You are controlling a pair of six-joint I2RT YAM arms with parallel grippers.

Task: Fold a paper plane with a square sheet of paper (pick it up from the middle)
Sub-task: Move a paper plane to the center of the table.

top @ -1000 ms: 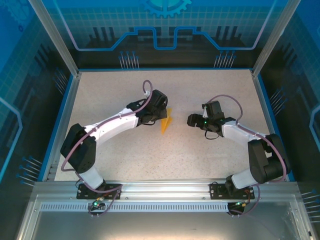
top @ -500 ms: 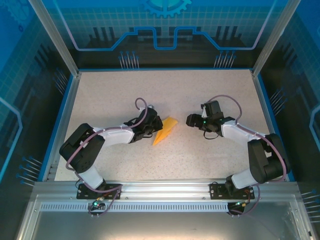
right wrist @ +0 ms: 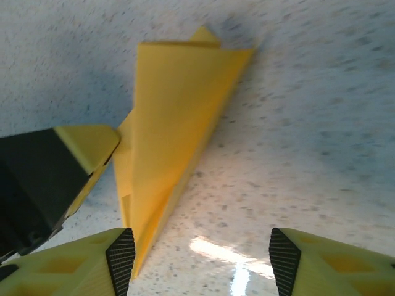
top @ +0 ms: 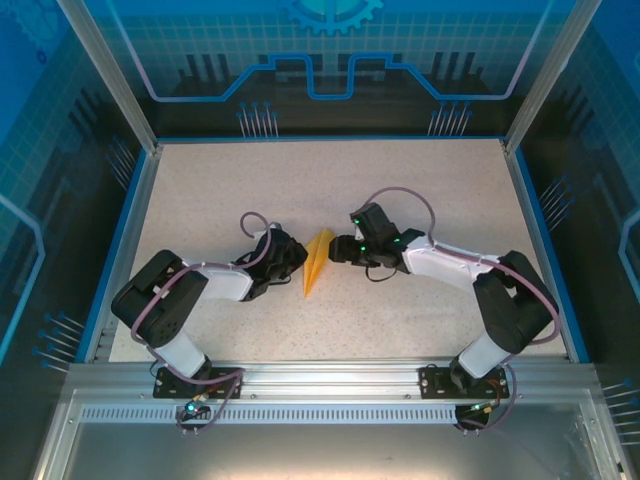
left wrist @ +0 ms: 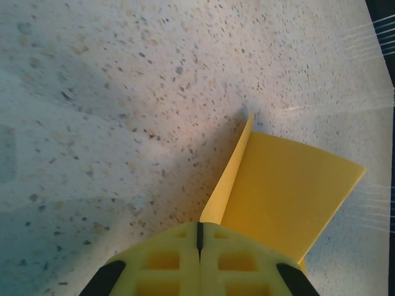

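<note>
One paper plane and two grippers are counted on the speckled table. Since half a second ago the plane has been turned steeper in the overhead view, and the right gripper has been brought just beside it. The left gripper is pressed closed on the plane's fold. The right jaws are held moderately apart around nothing, and contact with the plane cannot be told.

Robotics lab work cell, speckled tabletop, aluminium frame posts, blue panels with circuit graphics, slotted aluminium rail
</note>
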